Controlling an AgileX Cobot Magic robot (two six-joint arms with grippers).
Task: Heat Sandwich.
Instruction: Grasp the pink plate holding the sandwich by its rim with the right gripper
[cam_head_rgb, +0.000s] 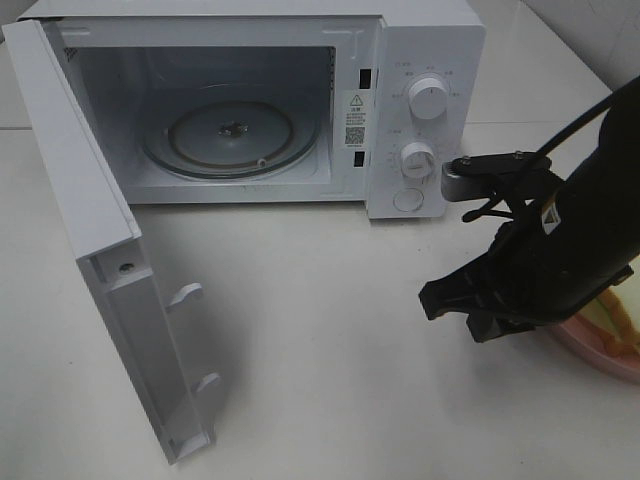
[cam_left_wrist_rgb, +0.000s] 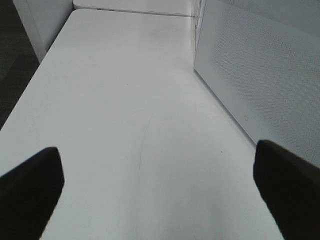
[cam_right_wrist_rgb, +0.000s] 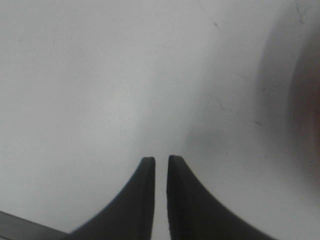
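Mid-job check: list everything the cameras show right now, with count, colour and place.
boxy white microwave oven: one, white, back of table, its door swung open
round glass turntable: one, clear, inside the oven, nothing on it
round dials: two, white, stacked on the oven's control panel
round button: one, white, below the dials
round pink plate: one, pink, table's right edge, mostly hidden by the right arm
sandwich: one, tan-orange crust showing, on the plate, mostly out of view
table: one, white, under everything
left end effector: one, black, wide open over bare table
right end effector: one, black, beside the plate, barely parted, holding nothing
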